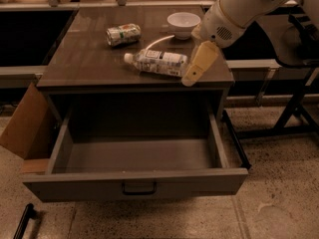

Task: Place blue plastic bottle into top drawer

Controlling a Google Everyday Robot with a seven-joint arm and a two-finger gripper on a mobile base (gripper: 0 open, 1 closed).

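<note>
Tool [191,77] hovering, just beside blue plastic bottle [158,62]

My pincer [190,79], smooth matt cream plastic, hangs over the front right edge of the surface [84,63], just beside the blue plastic bottle [159,62], which is clear glossy plastic with a whitish printed label. Surface: dark, polished, faintly reflective. Top drawer [75,183]: matt grey wood. Can [123,34]: shiny metal. Bowl [183,24]: glossy white.

Blue plastic bottle [158,62] lies sideways beside gripper [191,77] — top drawer [75,183] open.
</note>
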